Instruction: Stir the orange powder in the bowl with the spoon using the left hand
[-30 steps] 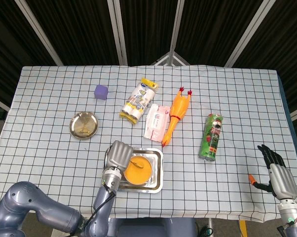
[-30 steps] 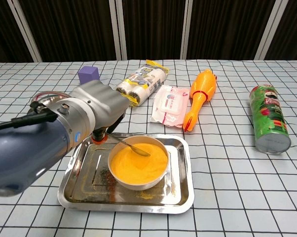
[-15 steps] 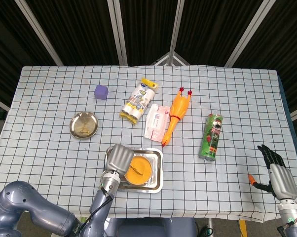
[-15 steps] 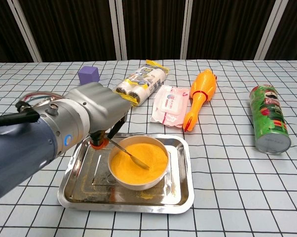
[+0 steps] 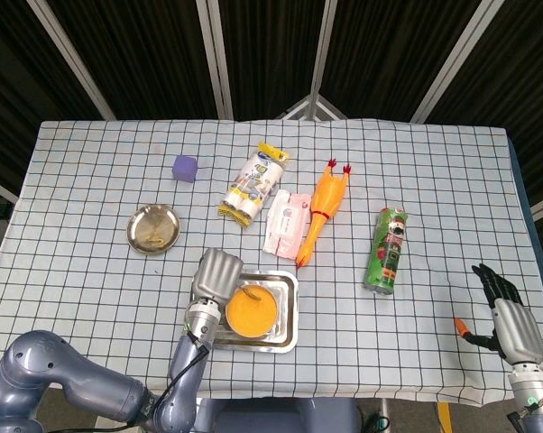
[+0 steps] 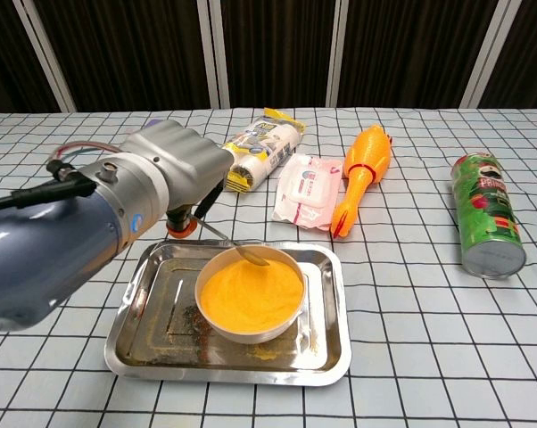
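**Left hand held the spoon at the far rim of the bowl of orange powder**

On the checked tablecloth (image 5: 91, 225), going left to right, a small round metal dish (image 5: 152, 228) sat by itself well to the left, with only a yellowish smear visible inside it. Farther back stood a purple cube (image 5: 185, 168).

Near the front edge, the robot's left hand (image 6: 175, 169) reached over the left side of a shiny metal tray (image 6: 144, 334). Its fingers were curled in and clenched around the handle of a spoon (image 6: 237, 247); an orange fingertip (image 6: 181, 224) showed beneath the hand, just above the tray's back rim. The spoon slanted down to the right, and its scoop rested at the far rim of a white bowl (image 6: 251, 332) standing in the tray. The bowl was filled nearly to the brim with orange powder (image 6: 251, 292), and some powder was scattered on the tray floor around it.

Behind the tray lay a yellow-ended pack of rolls (image 5: 253, 183), a pink packet of wipes (image 5: 286, 222), and an orange rubber chicken (image 5: 322, 209). Farther right, a green crisp can (image 5: 387, 250) lay on its side.

At the far right, beside the table's edge, the right hand (image 5: 506, 323) hung apart from everything, its dark fingers spread and released, holding nothing.
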You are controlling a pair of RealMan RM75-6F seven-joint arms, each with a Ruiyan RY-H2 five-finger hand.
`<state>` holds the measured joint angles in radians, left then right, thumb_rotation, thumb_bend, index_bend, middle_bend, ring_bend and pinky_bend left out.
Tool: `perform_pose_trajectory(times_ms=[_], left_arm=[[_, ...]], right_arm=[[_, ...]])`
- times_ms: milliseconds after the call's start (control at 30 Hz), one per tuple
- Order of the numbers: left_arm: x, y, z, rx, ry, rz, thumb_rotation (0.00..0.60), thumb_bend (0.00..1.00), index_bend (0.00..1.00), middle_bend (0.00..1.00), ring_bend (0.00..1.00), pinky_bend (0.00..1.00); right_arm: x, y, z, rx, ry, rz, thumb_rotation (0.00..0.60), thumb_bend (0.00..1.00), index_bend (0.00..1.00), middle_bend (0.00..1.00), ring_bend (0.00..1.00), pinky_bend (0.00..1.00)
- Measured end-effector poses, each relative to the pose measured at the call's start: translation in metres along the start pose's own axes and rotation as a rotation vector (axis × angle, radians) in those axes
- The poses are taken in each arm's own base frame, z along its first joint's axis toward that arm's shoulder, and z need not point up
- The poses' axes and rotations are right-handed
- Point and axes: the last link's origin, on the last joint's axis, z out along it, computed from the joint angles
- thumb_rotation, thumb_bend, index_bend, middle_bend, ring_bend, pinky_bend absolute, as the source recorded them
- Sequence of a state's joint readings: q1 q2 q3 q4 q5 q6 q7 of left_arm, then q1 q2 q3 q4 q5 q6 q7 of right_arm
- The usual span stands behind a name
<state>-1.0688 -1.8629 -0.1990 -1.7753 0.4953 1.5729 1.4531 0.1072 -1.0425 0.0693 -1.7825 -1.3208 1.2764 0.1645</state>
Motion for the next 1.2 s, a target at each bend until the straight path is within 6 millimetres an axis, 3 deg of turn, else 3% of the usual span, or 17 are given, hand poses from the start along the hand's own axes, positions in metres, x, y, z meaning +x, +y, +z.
perform_pose_trajectory(times_ms=[400, 1200], left_arm=[[-0.009, 0.014, 0.002, -0.017, 0.008, 0.048, 0.600, 0.80, 0.81, 1.00, 1.00, 0.99], [-0.011, 0.010, -0.019, -0.074, -0.011, 0.062, 0.600, 0.80, 0.81, 1.00, 1.00, 0.99]], right_arm=[[0.000, 0.000, 0.000, -0.001, -0.003, 0.004, 0.600, 0.37, 0.00, 0.00, 0.00, 0.00], [-0.001, -0.001, -0.001, -0.003, -0.008, 0.003, 0.600, 0.37, 0.00, 0.00, 0.00, 0.00]])
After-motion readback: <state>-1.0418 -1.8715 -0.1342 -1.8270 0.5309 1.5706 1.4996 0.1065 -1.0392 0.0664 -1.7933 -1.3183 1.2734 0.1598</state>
